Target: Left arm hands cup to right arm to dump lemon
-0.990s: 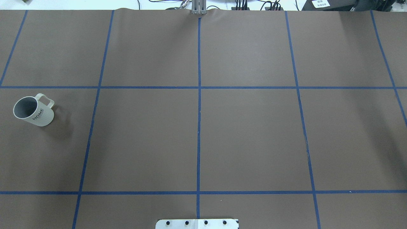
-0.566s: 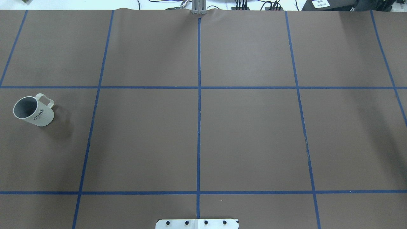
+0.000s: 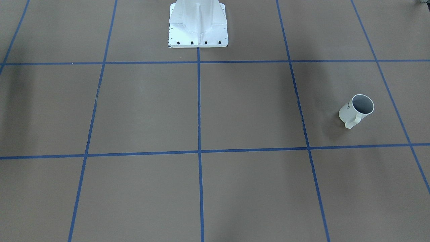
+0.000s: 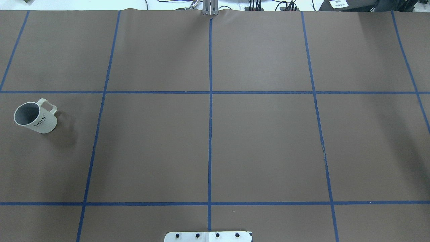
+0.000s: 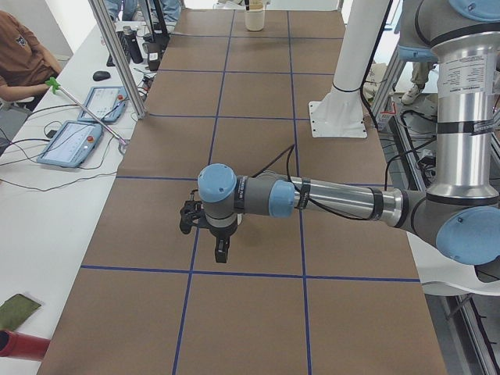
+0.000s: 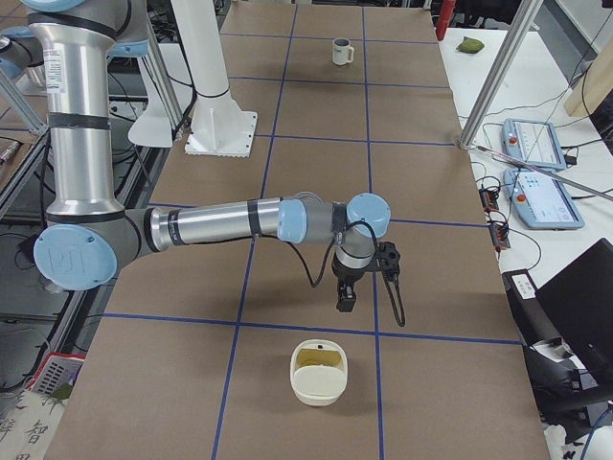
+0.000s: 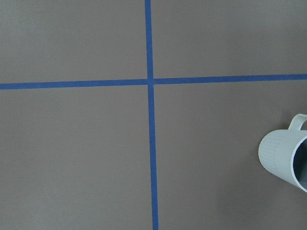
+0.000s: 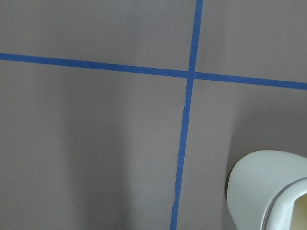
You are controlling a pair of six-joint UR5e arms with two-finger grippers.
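subject: cup point(image 4: 35, 117). a white mug stands upright on the brown table point(image 4: 262, 141). it is on the robot's left side, in the middle row of taped squares, left of the nearest blue tape line point(image 4: 96, 134). the mouth faces up and the inside is grey. the handle points away from the robot's base point(image 3: 198, 25), and the dark lettering "home" is on the wall facing the base. nothing touches it. in the left wrist view it sits at the right edge, partly cut off.

left arm point(image 5: 336, 201): it is stretched out level over the table with the wrist turned down. the left gripper point(image 5: 223, 251) hangs above the surface. it appears in a side view only, so the spread of its fingers cannot be told.

right arm point(image 6: 211, 222): it is also stretched out level. the right gripper point(image 6: 345, 301) points down over the table. it too appears in a side view only, so its finger spacing cannot be told.

other items: a rounded white container point(image 6: 319, 374) sits on the table near the right gripper, toward the robot's right end and well apart from the cup. a yellowish patch shows inside it, too small to identify. a person point(image 5: 19, 51) sits at the side bench, near two tablet-like pendants point(image 5: 70, 144).
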